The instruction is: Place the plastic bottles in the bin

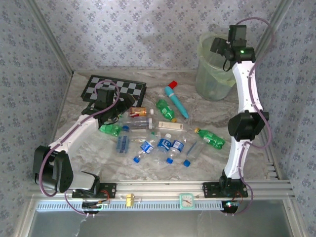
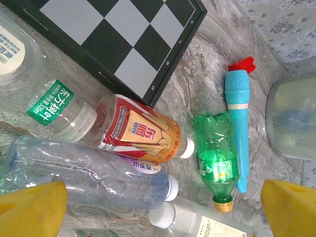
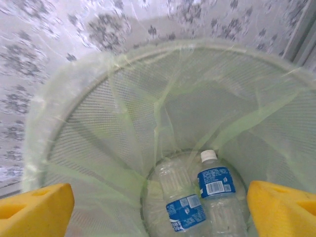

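2 glossy clear-plastic bottles [image 3: 216,190]; bin [image 3: 94,118] of translucent mesh plastic (filmy liner).

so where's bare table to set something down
Bare marble between the teal tube and the bin, and along the near edge below the blue-label bottles. Crowded mid-table, from the chessboard to the rightmost green bottle.

Over at the far corner, the right tool [image 1: 220,49] hangs above the rim of the bin [image 1: 212,81]. The left tool [image 1: 126,104] hovers above the counter [image 1: 74,148]. The plastic bottles [image 1: 148,146] lie scattered just beside and in front of it, the chessboard [image 1: 112,89] is close behind it, and the teal tube [image 1: 176,101] lies off to its right.
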{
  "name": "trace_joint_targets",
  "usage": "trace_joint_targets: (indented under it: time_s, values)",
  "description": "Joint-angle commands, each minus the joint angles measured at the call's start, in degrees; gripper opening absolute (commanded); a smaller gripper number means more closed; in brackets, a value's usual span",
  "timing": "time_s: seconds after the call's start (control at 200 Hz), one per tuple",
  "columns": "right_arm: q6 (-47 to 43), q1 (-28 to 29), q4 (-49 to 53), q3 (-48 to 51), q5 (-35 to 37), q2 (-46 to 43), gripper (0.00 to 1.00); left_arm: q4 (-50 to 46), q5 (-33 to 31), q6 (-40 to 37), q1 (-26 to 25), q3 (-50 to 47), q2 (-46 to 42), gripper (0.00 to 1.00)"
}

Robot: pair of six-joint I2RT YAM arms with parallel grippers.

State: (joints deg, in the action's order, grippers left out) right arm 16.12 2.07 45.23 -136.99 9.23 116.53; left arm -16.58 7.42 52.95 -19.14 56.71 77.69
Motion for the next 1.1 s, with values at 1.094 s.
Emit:
trace_joint_targets:
  time_s: [1.094]
  values:
    - [6.9,21.4,13.3,78.3,4.7,-38.5,1.0,0.5,5.0,-7.3,-3.3,12.8,12.4,1.0]
